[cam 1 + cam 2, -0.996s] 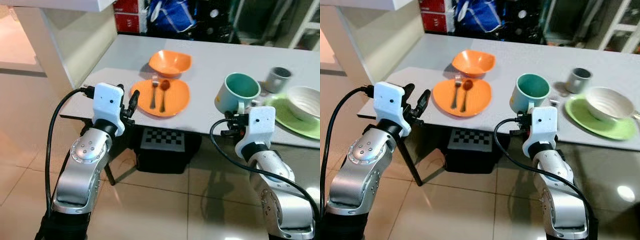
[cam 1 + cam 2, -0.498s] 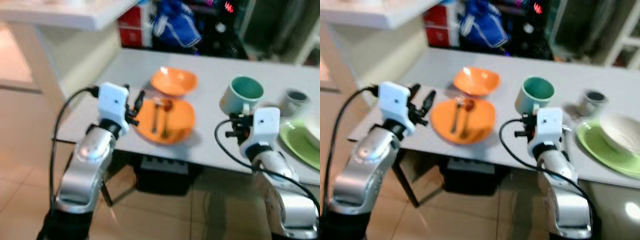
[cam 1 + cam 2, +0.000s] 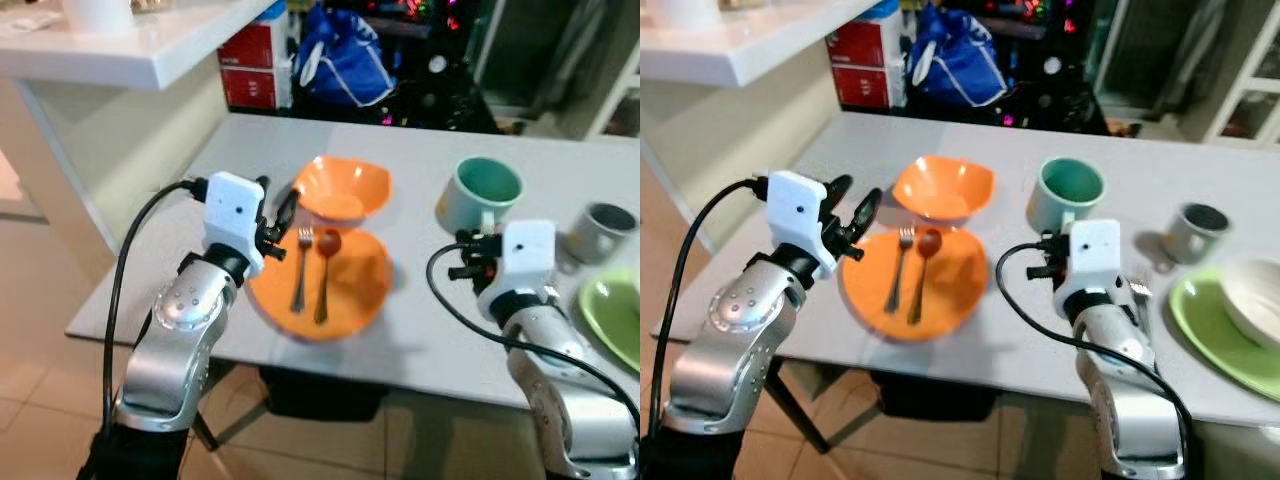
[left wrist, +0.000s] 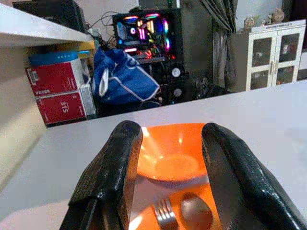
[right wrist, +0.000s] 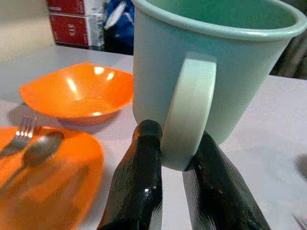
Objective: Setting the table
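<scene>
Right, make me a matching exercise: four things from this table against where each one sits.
Things:
1. fork
2. mug
3. orange bowl
4. white bowl

Places:
A. on the green plate
B. handle between the right pincer's fingers
C. on the orange plate, beside the spoon
D. behind the orange plate

Pairs: 1-C, 2-B, 3-D, 4-A

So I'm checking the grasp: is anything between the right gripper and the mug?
Nothing visible. The right gripper is already at the mug, one finger on each side of its handle.
</scene>
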### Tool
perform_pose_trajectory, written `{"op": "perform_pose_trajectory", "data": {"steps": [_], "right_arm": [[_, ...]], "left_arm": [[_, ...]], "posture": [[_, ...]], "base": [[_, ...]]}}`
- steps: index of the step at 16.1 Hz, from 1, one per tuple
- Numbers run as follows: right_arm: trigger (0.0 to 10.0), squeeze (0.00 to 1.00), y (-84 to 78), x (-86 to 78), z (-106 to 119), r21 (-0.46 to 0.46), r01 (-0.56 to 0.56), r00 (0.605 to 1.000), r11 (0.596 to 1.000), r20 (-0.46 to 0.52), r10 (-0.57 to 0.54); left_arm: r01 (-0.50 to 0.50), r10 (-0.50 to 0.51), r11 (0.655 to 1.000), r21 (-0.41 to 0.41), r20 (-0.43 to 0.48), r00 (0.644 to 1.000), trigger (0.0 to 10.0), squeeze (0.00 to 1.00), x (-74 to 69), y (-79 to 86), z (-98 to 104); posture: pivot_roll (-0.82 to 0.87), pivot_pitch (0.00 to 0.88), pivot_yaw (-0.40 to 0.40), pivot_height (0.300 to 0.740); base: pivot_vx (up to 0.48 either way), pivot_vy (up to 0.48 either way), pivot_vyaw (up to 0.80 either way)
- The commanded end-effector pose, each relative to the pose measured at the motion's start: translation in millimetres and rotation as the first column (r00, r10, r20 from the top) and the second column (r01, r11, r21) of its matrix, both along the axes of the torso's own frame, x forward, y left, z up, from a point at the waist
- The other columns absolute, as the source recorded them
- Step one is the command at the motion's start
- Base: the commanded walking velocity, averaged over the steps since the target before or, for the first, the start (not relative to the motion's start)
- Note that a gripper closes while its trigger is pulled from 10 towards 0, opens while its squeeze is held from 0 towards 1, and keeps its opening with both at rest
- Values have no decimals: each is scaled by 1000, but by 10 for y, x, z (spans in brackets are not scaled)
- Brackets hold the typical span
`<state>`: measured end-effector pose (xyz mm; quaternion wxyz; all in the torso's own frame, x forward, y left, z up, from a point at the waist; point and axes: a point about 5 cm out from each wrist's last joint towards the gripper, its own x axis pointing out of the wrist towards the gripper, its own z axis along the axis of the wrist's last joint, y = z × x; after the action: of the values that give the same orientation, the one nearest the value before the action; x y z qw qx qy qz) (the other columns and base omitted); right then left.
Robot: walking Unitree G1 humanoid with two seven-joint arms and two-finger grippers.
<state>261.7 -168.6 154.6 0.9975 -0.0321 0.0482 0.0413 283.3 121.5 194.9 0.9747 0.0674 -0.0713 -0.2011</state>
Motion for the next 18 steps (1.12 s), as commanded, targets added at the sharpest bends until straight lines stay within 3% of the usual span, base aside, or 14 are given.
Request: {"op": "perform_pose_trajectory", "data": {"steps": [1, 6, 10, 16, 18], "right_arm": [[10000, 0, 50, 20, 38, -1, -26, 999, 1000, 23, 26], [10000, 0, -155, 133, 31, -67, -2, 999, 998, 39, 5], [10000, 0, -236, 301, -81, -76, -10, 1000, 997, 13, 11], [10000, 0, -238, 875, -339, -19, -25, 996, 999, -87, 24], [10000, 0, -212, 945, -340, -18, -47, 995, 999, -91, 45]], "left_arm": [[64, -63, 997, 31, -25, 998, 10000, 0, -43, -9, -42], [307, -303, 949, 71, -67, 951, 10000, 0, -185, -212, -109], [341, -336, 938, 66, -76, 939, 10000, 0, -198, -252, -120], [349, -342, 935, 66, -97, 935, 10000, 0, -230, -263, -131], [352, -345, 934, 66, -105, 933, 10000, 0, -241, -270, -143]], "posture": [[3, 0, -10, 740], [-17, 0, -4, 740], [-19, 0, -16, 740], [-10, 0, -33, 740], [-6, 0, -37, 740]], "base": [[0, 0, 0], [0, 0, 0], [0, 0, 0], [0, 0, 0], [0, 0, 0]]}}
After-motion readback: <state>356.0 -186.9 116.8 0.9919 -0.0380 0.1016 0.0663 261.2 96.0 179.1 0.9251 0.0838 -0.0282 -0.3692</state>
